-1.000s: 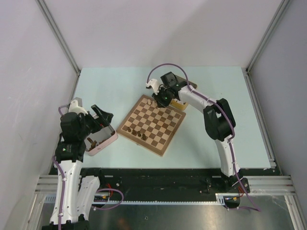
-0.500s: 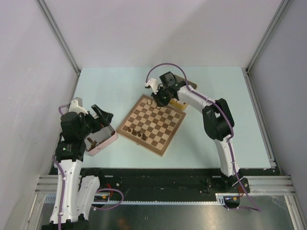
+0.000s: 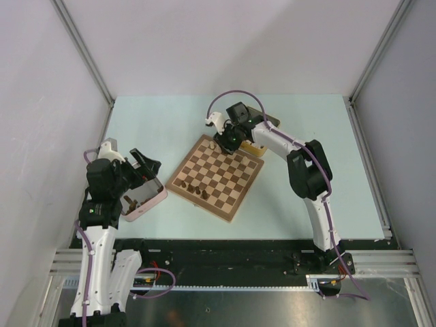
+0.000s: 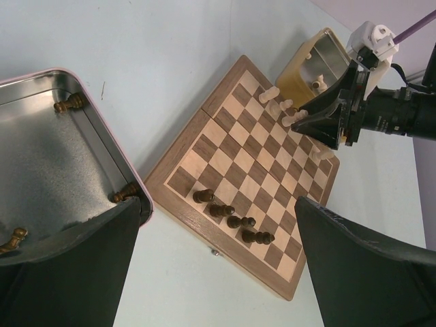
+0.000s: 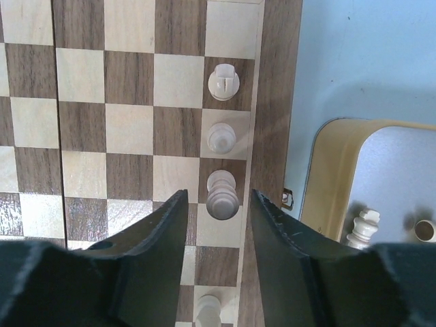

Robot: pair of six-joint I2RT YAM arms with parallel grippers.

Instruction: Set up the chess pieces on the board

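Pale chess piece [image 5: 222, 194] at board [image 5: 276, 102] edge, right gripper [image 5: 218, 201] open around it; left gripper [image 4: 215, 221] open wide.

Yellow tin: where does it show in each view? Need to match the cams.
Top external: the yellow tin sits just above centre, partly covered by the right arm, with its yellow near side and far rim showing.
Left wrist: upper right, open, beyond the far edge of the board.
Right wrist: right side, rounded corner and rim in view.
Shared landmark: the board edge carrying the row of pale pieces runs right beside the tin.
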